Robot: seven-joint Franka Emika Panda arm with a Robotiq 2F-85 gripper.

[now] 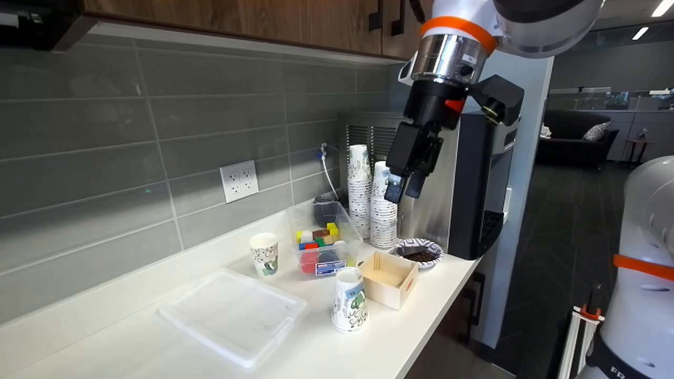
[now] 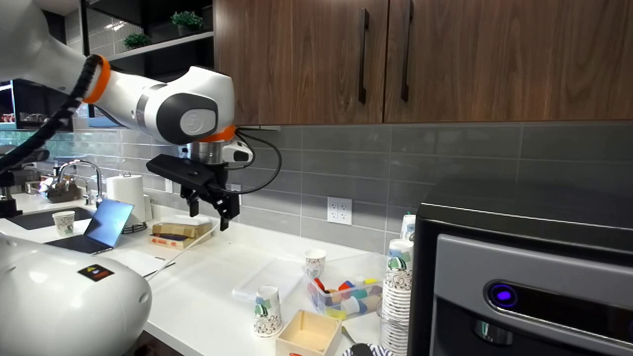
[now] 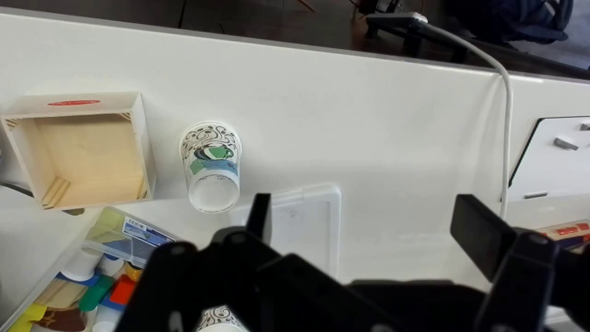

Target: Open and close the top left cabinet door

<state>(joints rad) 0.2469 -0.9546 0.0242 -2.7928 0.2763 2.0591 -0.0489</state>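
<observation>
Gripper [image 3: 366,219] spread, empty; I'd pull the left door [image 2: 301,62] by its handle [image 2: 363,55], expecting a stiff, fairly heavy swing.

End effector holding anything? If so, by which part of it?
Nothing is held: the end effector is open, its fingers wide apart with no object gripped between them in the wrist view.

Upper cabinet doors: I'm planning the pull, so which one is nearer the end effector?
The left door, handle near its right edge: in an exterior view, the end effector hangs to its lower left; the right door lies farther right.
</observation>
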